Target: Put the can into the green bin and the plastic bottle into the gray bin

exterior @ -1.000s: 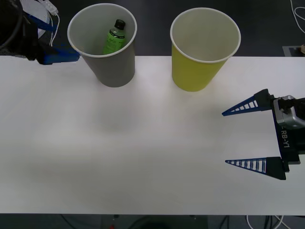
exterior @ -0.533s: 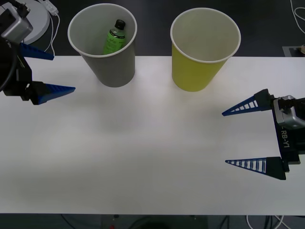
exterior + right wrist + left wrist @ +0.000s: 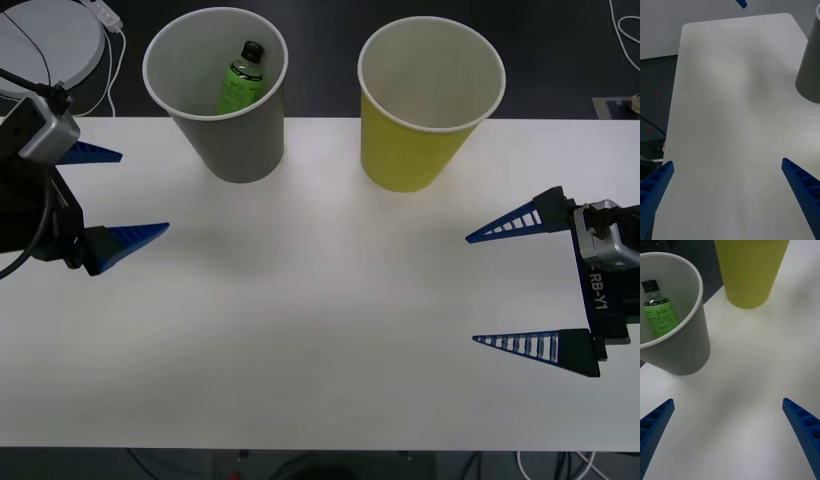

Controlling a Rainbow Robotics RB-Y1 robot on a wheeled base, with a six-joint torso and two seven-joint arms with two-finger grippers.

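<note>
— Where's the plastic bottle (image 3: 241, 78)?
— Inside the gray bin (image 3: 232, 140), leaning on its wall, cap up; the green bin (image 3: 415, 150) stands beside it.
— And the grippers?
— Left gripper (image 3: 118, 194) at the table's (image 3: 320, 330) left edge, fingers spread, empty — right gripper (image 3: 505, 288) near the right edge, likewise spread.

Lab-like room; plain white table (image 3: 320, 340), dark floor, loose cables (image 3: 110, 50)
</note>
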